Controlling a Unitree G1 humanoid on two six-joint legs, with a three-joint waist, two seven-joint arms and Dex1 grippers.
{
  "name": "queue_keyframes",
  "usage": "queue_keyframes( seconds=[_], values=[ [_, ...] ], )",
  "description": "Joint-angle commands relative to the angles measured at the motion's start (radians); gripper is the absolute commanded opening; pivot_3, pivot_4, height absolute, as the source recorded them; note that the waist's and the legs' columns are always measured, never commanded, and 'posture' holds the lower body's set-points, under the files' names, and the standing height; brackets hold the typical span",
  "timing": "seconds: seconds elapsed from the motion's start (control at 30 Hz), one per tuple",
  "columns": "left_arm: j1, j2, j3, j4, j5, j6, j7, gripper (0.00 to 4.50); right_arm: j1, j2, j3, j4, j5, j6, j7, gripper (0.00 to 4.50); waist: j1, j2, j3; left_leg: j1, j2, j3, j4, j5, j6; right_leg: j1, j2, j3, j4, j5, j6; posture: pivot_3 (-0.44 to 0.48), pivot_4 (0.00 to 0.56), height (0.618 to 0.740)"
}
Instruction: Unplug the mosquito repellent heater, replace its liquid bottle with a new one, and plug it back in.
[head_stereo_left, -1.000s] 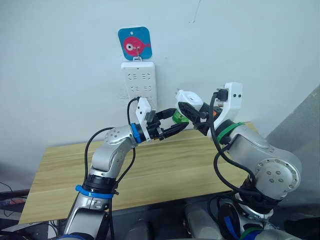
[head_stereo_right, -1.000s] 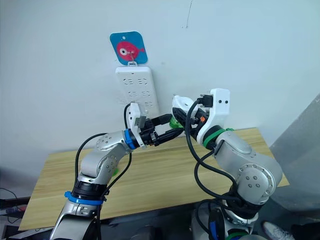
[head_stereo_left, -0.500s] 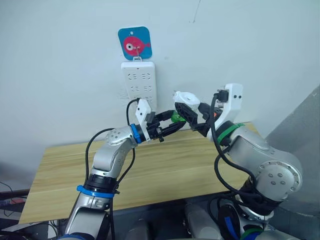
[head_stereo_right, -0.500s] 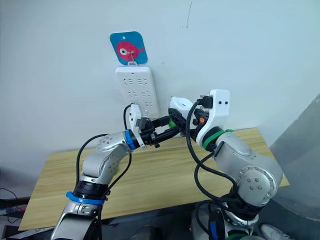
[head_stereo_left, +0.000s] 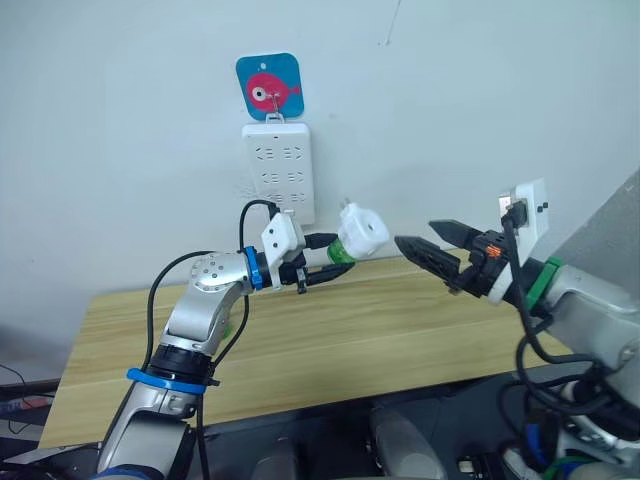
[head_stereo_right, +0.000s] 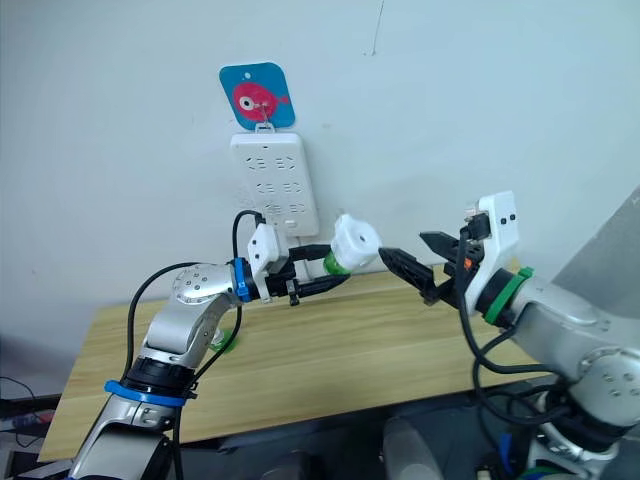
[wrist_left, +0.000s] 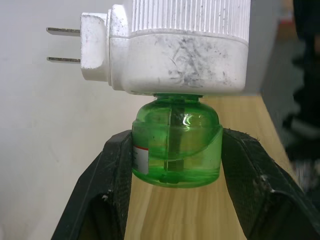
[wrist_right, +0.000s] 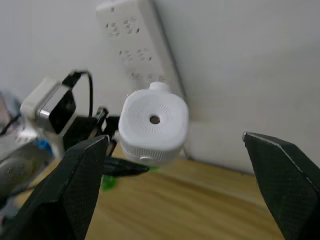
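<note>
**Green bottle pinched, heater left free to twist off**

Green plastic sits between your left claw (head_stereo_left: 322, 259)'s fingers: it clamps the liquid bottle (wrist_left: 176, 142) alone, so the mosquito repellent heater (head_stereo_left: 361, 229) rides bare above, unplugged, prongs towards the wall, just below the power strip (head_stereo_left: 279, 170) and over the worktop (head_stereo_left: 330, 335). Your right claw (head_stereo_left: 432, 240) hangs wide and empty just beside it, likely placed to grasp the white body.

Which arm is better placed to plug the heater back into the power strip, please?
Left, probably: its fingers clamp the green bottle under the heater, close beside the power strip. The right gripper hangs open, apart.
</note>
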Motion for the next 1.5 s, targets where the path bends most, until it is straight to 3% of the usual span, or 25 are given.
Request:
queue_keyframes(
  seconds=[0.03,0.2,0.4,0.77,1.13,1.3,1.5],
  values=[
    [-0.041,0.034,-0.035,0.009,0.067,-0.149,-0.063,2.27,-0.034,-0.161,0.131,0.105,0.251,-0.077,-0.108,4.50,-0.001,0.000,0.001,0.000,0.000,0.001,0.000,0.000,0.000,0.000,0.000,0.001,0.000,-0.001,0.001,-0.270,0.134,0.733],
    [-0.048,0.047,-0.063,0.021,0.107,-0.236,-0.092,2.27,-0.079,-0.364,0.372,0.205,0.548,-0.291,-0.330,4.50,-0.002,-0.001,0.002,0.000,0.001,0.008,0.000,0.000,0.001,0.000,0.000,0.003,-0.003,-0.002,0.003,-0.267,0.140,0.733],
    [-0.049,0.046,-0.080,0.023,0.132,-0.307,-0.100,2.27,-0.097,-0.397,0.538,0.224,0.601,-0.442,-0.403,4.50,0.002,-0.002,0.003,-0.003,0.002,0.008,0.000,-0.001,0.002,0.000,0.000,0.003,-0.008,-0.001,0.005,-0.263,0.145,0.733],
    [-0.039,0.040,-0.080,0.031,0.142,-0.355,-0.095,2.27,-0.078,-0.402,0.629,0.233,0.601,-0.506,-0.382,4.50,0.007,-0.002,0.003,-0.009,0.001,-0.001,0.001,-0.003,0.007,-0.001,-0.002,0.002,-0.014,0.004,0.003,-0.254,0.149,0.733],
    [-0.029,0.034,-0.076,0.033,0.132,-0.377,-0.092,2.27,-0.046,-0.334,0.648,0.277,0.601,-0.514,-0.356,4.50,0.008,-0.001,0.003,-0.009,0.001,-0.002,0.001,-0.003,0.007,0.000,-0.002,0.002,-0.014,0.004,0.003,-0.250,0.150,0.733],
    [-0.027,0.031,-0.072,0.027,0.122,-0.371,-0.089,2.27,-0.057,-0.318,0.652,0.286,0.601,-0.505,-0.355,2.99,0.009,-0.001,0.003,-0.009,0.001,-0.002,0.001,-0.003,0.007,0.000,-0.002,0.001,-0.013,0.004,0.003,-0.235,0.152,0.733],
    [-0.020,0.032,-0.063,0.022,0.116,-0.375,-0.085,2.27,-0.058,-0.308,0.652,0.288,0.601,-0.507,-0.359,2.96,0.012,-0.001,0.003,-0.009,0.001,-0.003,0.001,-0.003,0.007,0.000,-0.002,0.001,-0.013,0.004,0.003,-0.230,0.151,0.733]
  ],
)
